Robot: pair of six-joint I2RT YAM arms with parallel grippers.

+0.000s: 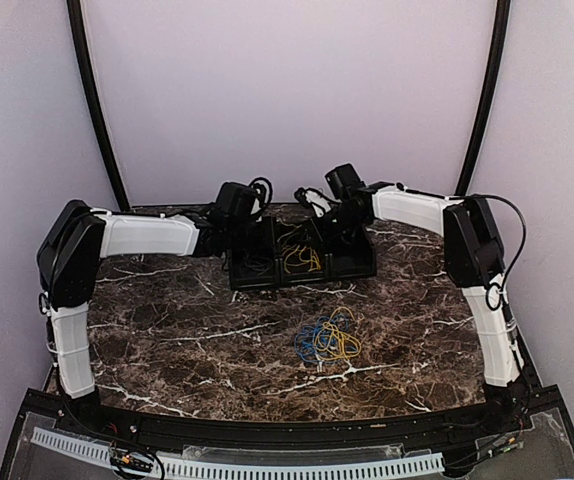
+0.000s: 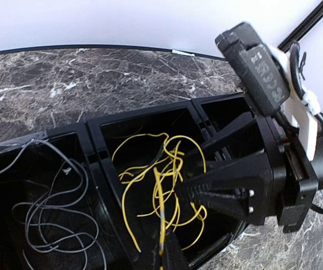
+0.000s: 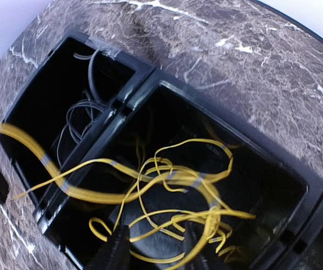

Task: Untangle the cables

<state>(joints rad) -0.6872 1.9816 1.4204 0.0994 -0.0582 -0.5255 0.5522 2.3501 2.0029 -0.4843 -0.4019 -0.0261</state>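
Nearest the arm bases, a bundle of blue and yellow cables (image 1: 327, 340) lay tangled on the surface (image 1: 187, 320), well apart from both arms. Beyond it stood the black tray (image 1: 302, 282), with both wrists over it. Loose yellow cables (image 2: 150, 169) lay in its middle compartment and grey cables (image 2: 54, 219) in the one beside it. The left fingers (image 2: 171, 260) were pinched shut on one yellow cable (image 2: 160, 219), hanging slack above the middle compartment. The right fingers (image 3: 115, 250) stood partly apart, with yellow strands running loose through the gap. This looked like sorting a freed yellow cable into the tray. The held strand crossed the divider, so the next move called for dropping it wholly inside the middle compartment, then going back to the bundle.
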